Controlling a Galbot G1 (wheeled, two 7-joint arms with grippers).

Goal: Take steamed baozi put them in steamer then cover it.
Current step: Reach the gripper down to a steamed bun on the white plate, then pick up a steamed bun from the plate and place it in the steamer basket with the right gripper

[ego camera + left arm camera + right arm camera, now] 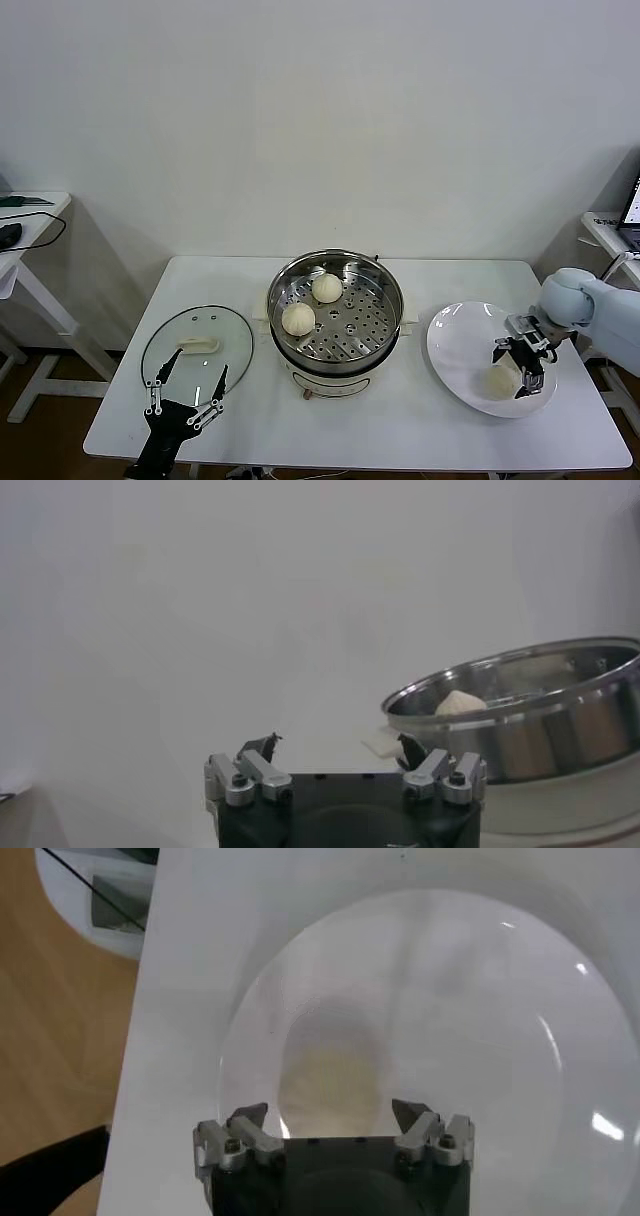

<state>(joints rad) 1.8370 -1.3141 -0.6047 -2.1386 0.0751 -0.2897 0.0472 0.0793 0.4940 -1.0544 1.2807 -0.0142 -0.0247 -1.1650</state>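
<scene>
The steamer [372,318] stands mid-table on its cream pot base and holds two baozi [327,288] [298,319]. A third baozi [497,381] lies on the white plate [460,340] at the right. My right gripper [517,368] is down over it, open, with one finger on each side; in the right wrist view the baozi [335,1073] sits between the spread fingertips of the gripper [330,1113]. The glass cover [197,345] lies flat on the table to the left. My left gripper [188,385] waits open at its near edge. The left wrist view shows that gripper [337,745], the steamer [520,710] and a baozi [458,702].
The white table [400,430] ends close in front of the plate and cover. A side desk [25,215] with a black object stands far left. Another desk [610,228] with a laptop stands far right. In the right wrist view the plate [480,998] lies near the table edge.
</scene>
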